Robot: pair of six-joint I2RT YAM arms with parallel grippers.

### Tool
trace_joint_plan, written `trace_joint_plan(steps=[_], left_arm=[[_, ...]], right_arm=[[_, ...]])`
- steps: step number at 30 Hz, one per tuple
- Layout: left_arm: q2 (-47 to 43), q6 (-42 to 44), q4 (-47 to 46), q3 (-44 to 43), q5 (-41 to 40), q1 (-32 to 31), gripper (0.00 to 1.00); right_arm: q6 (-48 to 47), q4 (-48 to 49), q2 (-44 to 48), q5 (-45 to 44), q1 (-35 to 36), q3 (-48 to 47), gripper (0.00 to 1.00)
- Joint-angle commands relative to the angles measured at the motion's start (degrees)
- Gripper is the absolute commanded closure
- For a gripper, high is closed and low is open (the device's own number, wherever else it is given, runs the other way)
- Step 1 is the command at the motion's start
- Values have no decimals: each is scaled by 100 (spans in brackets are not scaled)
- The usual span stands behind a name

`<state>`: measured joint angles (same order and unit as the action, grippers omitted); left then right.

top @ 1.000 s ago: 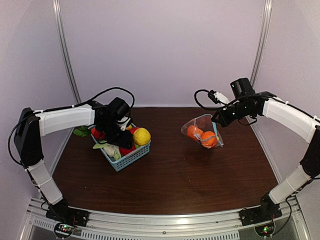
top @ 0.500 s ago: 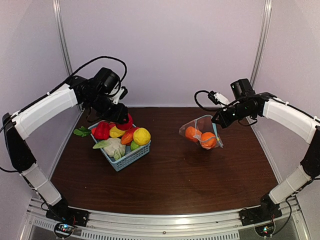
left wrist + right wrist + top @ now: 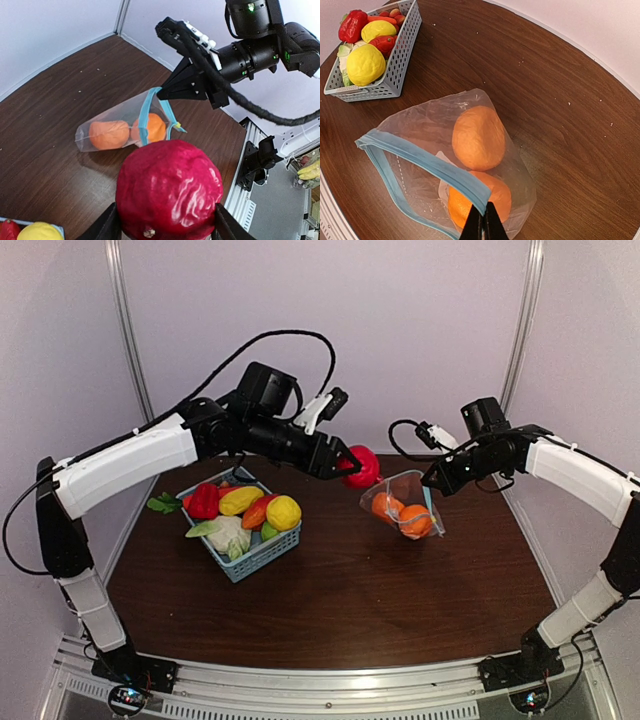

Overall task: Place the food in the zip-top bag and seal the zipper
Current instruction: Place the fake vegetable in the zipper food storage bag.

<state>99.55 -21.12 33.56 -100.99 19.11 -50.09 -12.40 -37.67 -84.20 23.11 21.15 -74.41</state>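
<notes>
My left gripper (image 3: pixel 352 466) is shut on a round dark-red toy fruit (image 3: pixel 361 467) and holds it in the air just left of the bag; the fruit fills the left wrist view (image 3: pixel 169 190). The clear zip-top bag (image 3: pixel 403 502) holds two orange fruits (image 3: pixel 478 136). My right gripper (image 3: pixel 432 480) is shut on the bag's light-blue zipper strip (image 3: pixel 427 160) and holds the mouth up and open. The pinch shows in the right wrist view (image 3: pixel 483 223).
A light-blue lattice basket (image 3: pixel 262 555) at the left holds red, yellow, orange and green toy food. A green leafy piece (image 3: pixel 162 504) lies on the table beside it. Dark wooden table; metal posts stand at the back corners.
My left arm lifted the red fruit out of the basket and carried it right, up to the bag's mouth. My right arm and the bag have stayed nearly still.
</notes>
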Motion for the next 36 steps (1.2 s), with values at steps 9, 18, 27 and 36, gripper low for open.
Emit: trace_joint_plan(steps=[9, 18, 27, 36], left_arm=[[984, -373, -1449, -358, 53, -326, 59], [1681, -743, -1499, -869, -43, -379, 60], [2422, -1028, -1013, -1511, -642, -397, 64], [2687, -1198, -1029, -1638, -960, -396, 44]], right_arm=[[305, -17, -408, 202, 4, -487, 100], [472, -30, -439, 415, -1, -579, 100], [615, -27, -344, 778, 5, -619, 100], [625, -1, -265, 1587, 6, -481, 100]])
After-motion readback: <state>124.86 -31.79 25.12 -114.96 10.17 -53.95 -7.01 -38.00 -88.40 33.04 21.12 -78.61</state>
